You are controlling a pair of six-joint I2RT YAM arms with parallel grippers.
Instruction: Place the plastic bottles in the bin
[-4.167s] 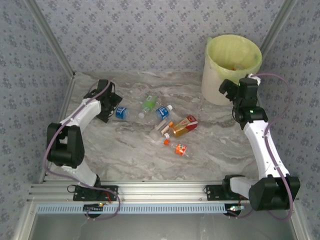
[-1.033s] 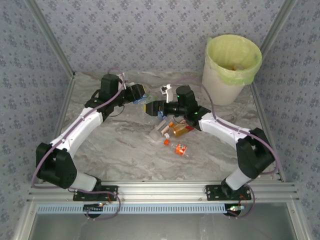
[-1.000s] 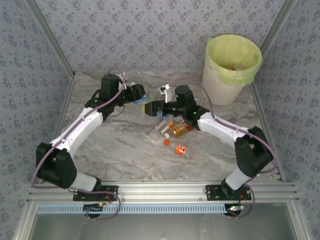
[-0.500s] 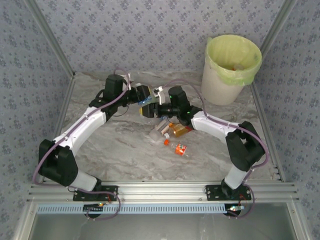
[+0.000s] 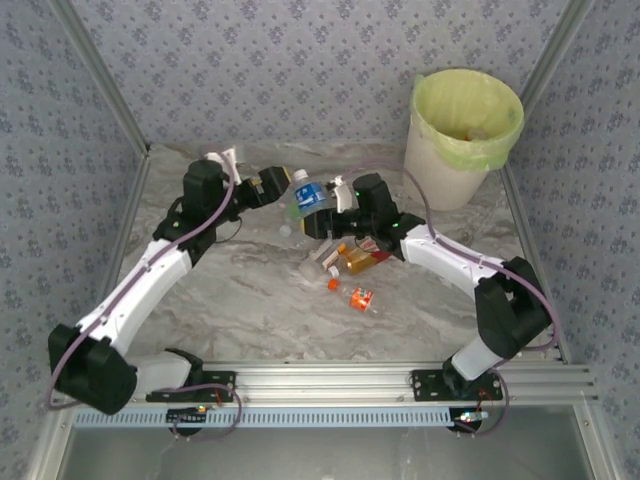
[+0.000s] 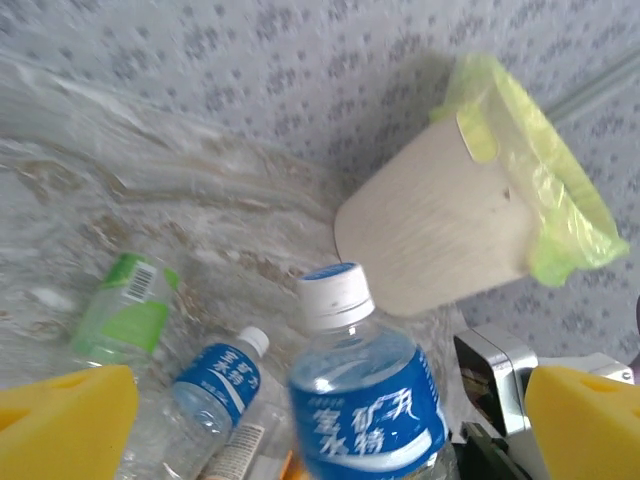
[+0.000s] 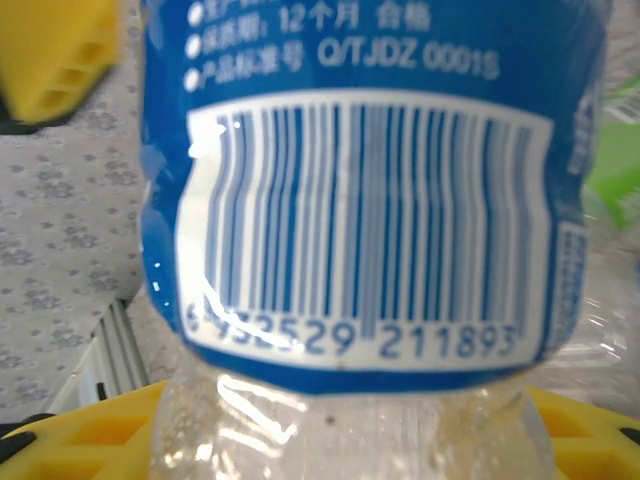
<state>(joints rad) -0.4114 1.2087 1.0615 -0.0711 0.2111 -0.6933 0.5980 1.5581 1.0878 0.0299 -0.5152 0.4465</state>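
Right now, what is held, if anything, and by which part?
The right gripper grips the blue bottle by its clear lower body, below the label. The left gripper is open and holds nothing.

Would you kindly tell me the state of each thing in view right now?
left gripper, open
right gripper, shut on the large blue-label bottle
large blue-label bottle, capped, held
bin, upright, lined, open-topped
green-label bottle, lying on its side
small blue-label bottle, capped, lying on its side

We take this for a robot test booth in a lab: a marble-look table (image 5: 255,310) walled in patterned cloth (image 5: 300,70), with aluminium rails (image 5: 330,379) at its near edge carrying a left arm (image 5: 150,275) and a right arm (image 5: 450,262).
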